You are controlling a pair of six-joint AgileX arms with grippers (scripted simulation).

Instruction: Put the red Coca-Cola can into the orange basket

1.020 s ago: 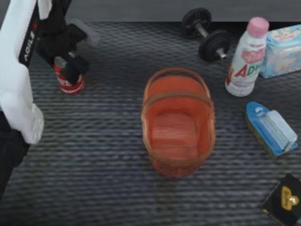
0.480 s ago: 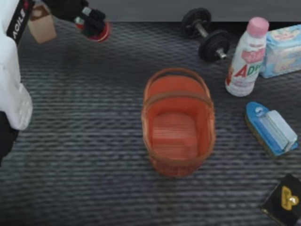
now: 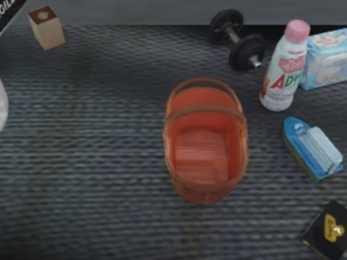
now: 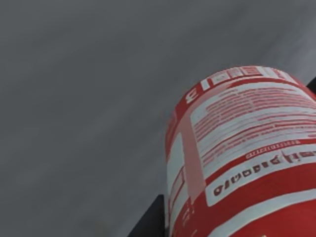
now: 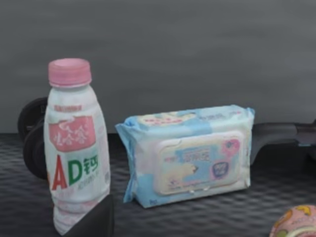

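The red Coca-Cola can (image 4: 247, 163) fills the left wrist view, held in the air against a plain grey background. My left gripper (image 4: 232, 197) is shut on it, with one dark finger (image 4: 148, 224) showing at the can's side. In the top view the can and this gripper are out of view; only slivers of the left arm (image 3: 8, 6) show at the far-left edge. The orange basket (image 3: 238, 157) with its arched handle stands mid-table with nothing in it. My right gripper (image 5: 163, 233) is parked out of the top view, one finger (image 5: 96, 219) showing.
A wooden block (image 3: 46, 26) stands at the far left. At the far right are a dumbbell (image 3: 238, 39), a white pink-capped bottle (image 3: 282, 67) and a wipes pack (image 3: 325, 58). A blue brush (image 3: 313, 147) and a black-and-yellow object (image 3: 328, 230) lie on the right.
My left arm lifted the can off the mat and carried it up and toward the far left, out of the top view. The wooden block came into sight.
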